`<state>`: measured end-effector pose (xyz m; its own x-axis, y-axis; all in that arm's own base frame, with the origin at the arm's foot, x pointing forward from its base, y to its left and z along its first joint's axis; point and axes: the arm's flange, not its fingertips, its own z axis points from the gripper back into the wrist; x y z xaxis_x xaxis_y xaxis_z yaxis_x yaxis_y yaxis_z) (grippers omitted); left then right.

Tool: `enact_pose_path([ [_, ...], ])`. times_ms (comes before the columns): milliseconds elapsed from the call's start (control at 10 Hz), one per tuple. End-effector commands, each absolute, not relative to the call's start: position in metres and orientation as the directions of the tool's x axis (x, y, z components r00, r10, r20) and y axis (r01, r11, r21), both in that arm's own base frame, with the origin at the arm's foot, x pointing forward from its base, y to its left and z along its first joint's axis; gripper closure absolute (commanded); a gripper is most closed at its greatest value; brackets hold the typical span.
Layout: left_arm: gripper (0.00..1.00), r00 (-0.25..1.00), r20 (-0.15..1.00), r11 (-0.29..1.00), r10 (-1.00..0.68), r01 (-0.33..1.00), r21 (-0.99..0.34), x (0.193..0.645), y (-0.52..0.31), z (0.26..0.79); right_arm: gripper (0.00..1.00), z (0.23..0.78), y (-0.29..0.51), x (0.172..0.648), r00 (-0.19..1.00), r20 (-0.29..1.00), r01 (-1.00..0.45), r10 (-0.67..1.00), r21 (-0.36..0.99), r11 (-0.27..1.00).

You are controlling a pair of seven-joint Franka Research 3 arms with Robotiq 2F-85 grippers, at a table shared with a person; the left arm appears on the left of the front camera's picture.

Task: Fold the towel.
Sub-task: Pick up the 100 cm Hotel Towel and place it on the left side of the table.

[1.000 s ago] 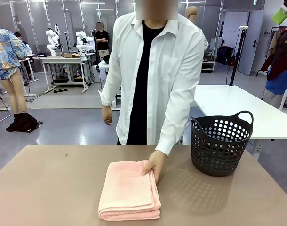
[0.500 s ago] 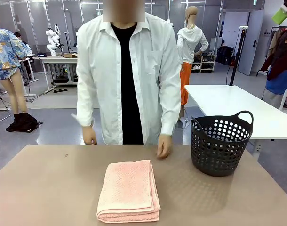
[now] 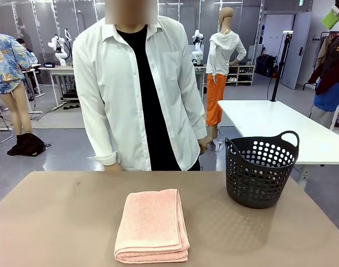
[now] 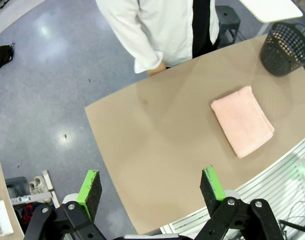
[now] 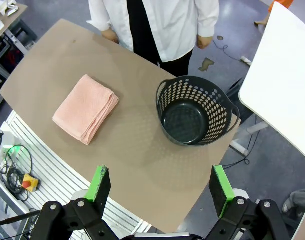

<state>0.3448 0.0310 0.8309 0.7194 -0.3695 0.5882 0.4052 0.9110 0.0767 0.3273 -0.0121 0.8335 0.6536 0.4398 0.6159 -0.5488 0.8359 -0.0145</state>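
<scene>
Both grippers, left gripper and right gripper, hang with jaws wide and empty, high above the towel; it lies folded just left of the basket; soft, light, limp terry, likely best pinched at a corner or edge.

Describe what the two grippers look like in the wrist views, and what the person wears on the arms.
Both the left gripper and the right gripper have black linkage bodies with silver screws, and bright green pads line the jaws. The person wears a white button shirt with long cuffed sleeves over a black top.
</scene>
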Motion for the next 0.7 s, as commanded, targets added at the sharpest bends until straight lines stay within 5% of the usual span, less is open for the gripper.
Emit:
enact_pose_path([
  [0,0.0,0.73,0.579,0.913,-0.364,0.402,0.067,0.3439,0.0313,0.8343,0.0,0.8354,-0.0129,0.3263,0.661,0.607,-0.545,0.441,-0.016,0.838],
  [600,0.0,0.73,0.579,0.913,-0.364,0.402,0.067,0.3439,0.0313,0.8343,0.0,0.8354,-0.0129,0.3263,0.661,0.607,-0.545,0.441,-0.016,0.838],
])
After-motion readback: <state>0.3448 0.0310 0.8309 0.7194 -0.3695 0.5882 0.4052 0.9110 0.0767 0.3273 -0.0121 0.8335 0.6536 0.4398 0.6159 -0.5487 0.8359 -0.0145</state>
